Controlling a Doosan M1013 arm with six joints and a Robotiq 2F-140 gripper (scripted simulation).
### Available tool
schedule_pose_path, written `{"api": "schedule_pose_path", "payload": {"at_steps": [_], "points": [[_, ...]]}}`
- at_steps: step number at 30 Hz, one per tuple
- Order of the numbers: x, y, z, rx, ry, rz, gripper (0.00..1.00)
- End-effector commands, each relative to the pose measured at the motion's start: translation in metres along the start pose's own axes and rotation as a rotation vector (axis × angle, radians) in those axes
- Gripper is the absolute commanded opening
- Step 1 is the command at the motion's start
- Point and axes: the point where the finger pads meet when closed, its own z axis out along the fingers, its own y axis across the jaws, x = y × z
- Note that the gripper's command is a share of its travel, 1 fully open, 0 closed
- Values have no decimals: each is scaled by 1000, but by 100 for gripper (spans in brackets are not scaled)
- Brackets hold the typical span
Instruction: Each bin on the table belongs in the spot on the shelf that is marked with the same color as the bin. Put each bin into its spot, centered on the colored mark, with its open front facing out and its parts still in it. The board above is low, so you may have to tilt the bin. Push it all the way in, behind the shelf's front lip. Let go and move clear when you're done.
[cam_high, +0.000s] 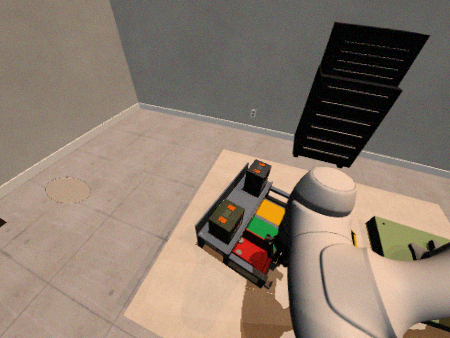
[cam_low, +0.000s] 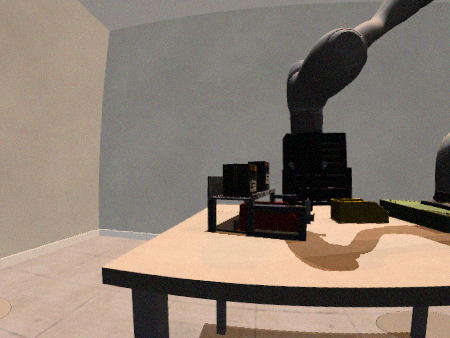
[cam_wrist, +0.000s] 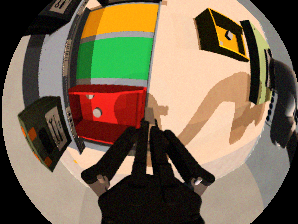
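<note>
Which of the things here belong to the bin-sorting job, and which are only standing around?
Part of the job:
- red bin, at the shelf's red spot
- yellow bin, on the table
- shelf, with green mark and orange mark
- hand, shut and holding nothing

Standing around:
- two dark boxes on the shelf's top board
- green tray
- black cabinet
</note>
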Motion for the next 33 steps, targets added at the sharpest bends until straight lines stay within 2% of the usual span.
{"api": "schedule_pose_path", "payload": {"at_steps": [1, 24, 33], "points": [[0, 4, -4, 0, 0, 0, 10], [0, 13, -15, 0, 0, 0, 10], [0, 13, -36, 0, 0, 0, 10]]}}
